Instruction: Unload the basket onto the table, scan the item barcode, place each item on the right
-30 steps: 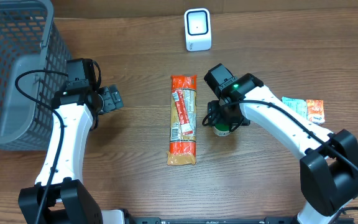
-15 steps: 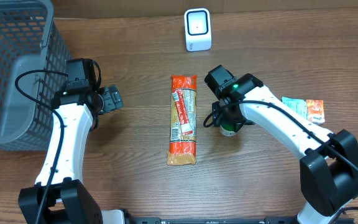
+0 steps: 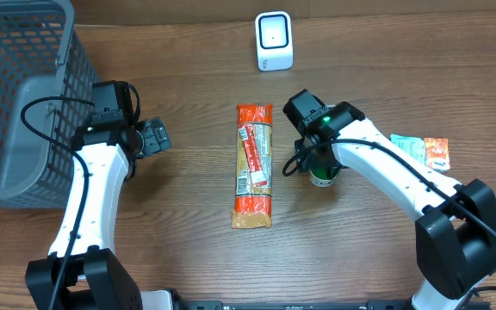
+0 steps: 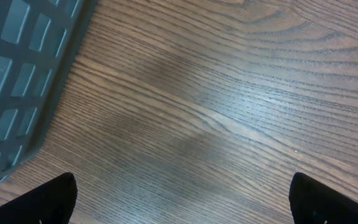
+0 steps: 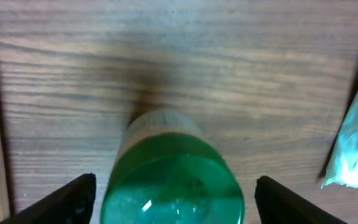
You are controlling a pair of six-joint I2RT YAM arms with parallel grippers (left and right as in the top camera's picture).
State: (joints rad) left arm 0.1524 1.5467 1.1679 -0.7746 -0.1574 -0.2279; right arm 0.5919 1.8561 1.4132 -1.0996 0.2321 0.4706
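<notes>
The wooden counter is carrying every item. Nearest, the right pincer is straddling the upright green-capped bottle, with its fingers apart and clear of the cap. Closing off-centre is likely to tip the bottle toward the orange packet just beside it. The left pincer is hanging wide apart over bare wood beside the basket. Farthest, the scanner is standing well apart; a barcode turned away from it is risking a failed read.

Bright, even light; soft shadows; close-ups slightly blurred.

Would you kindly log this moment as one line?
left gripper open | right gripper open around green-capped bottle | bottle upright on table
</notes>
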